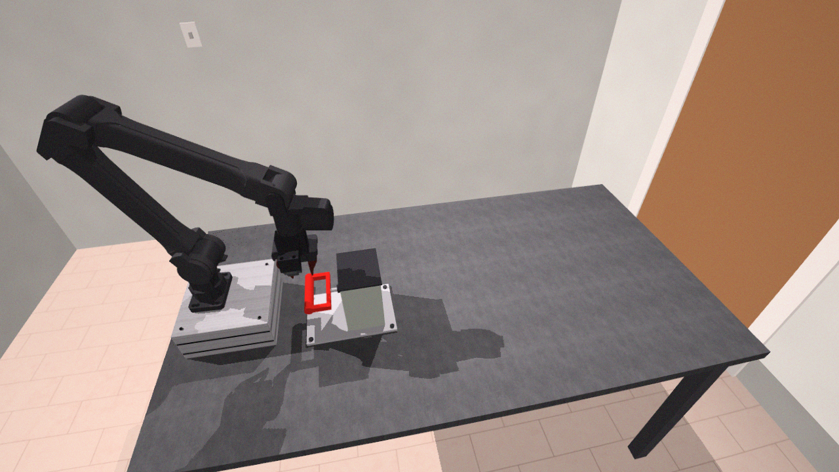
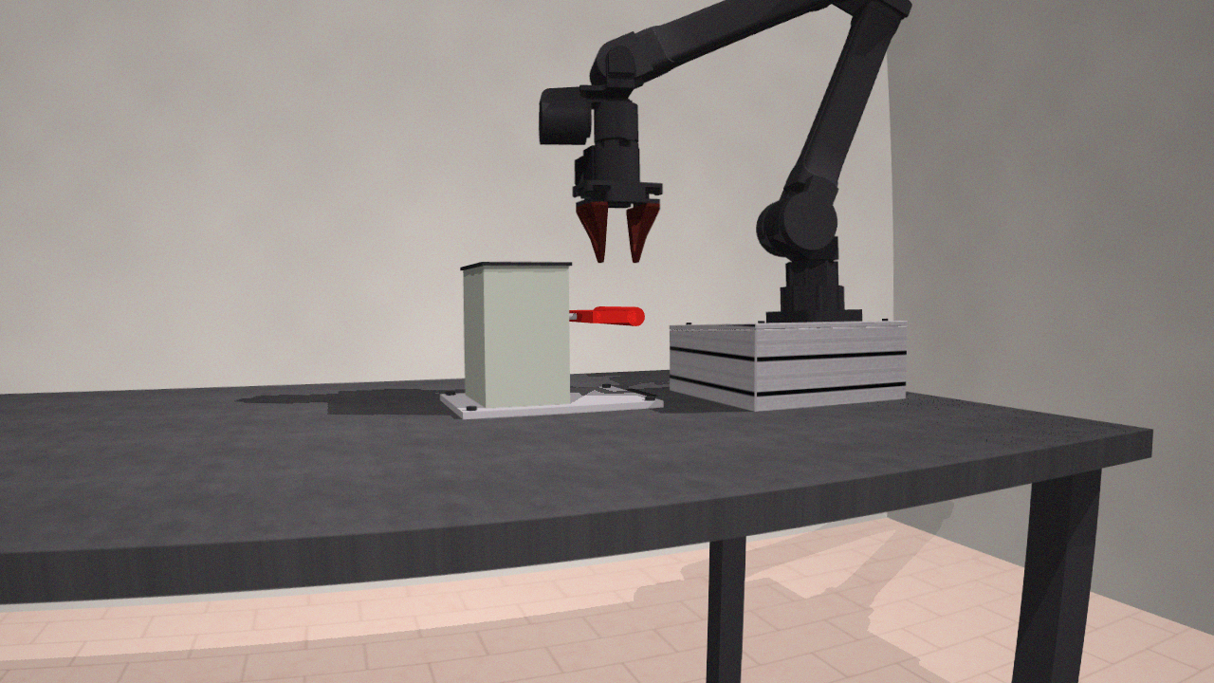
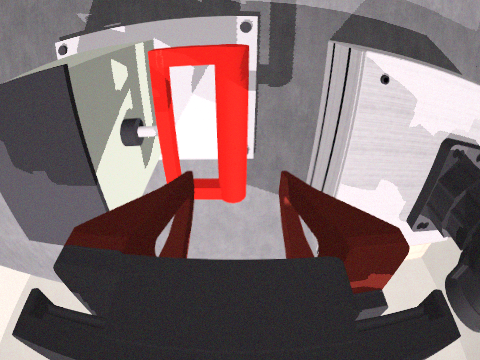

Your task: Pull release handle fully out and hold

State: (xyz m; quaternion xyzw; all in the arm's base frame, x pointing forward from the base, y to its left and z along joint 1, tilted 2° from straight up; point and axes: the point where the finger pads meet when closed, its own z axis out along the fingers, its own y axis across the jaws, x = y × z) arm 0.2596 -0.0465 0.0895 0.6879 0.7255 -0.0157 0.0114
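Observation:
The release handle (image 1: 309, 292) (image 2: 619, 316) (image 3: 232, 125) is a red rectangular loop with a thick round grip bar on its outer side. It sticks out level from the side of a pale green box (image 1: 363, 311) (image 2: 525, 340) with a dark lid. A short white rod (image 3: 146, 131) with a black collar joins it to the box. My gripper (image 1: 302, 275) (image 2: 617, 260) (image 3: 236, 181) is open, empty and points down. Its dark red fingertips are above the handle and do not touch it. In the wrist view the grip bar's near end shows between the fingertips.
The box stands on a white base plate (image 1: 391, 316) (image 2: 615, 404) (image 3: 200, 27) bolted to the dark table (image 1: 527, 263) (image 2: 340, 484). The arm's layered light pedestal (image 1: 243, 305) (image 2: 712, 365) (image 3: 400, 125) stands beyond the grip side, across a narrow gap.

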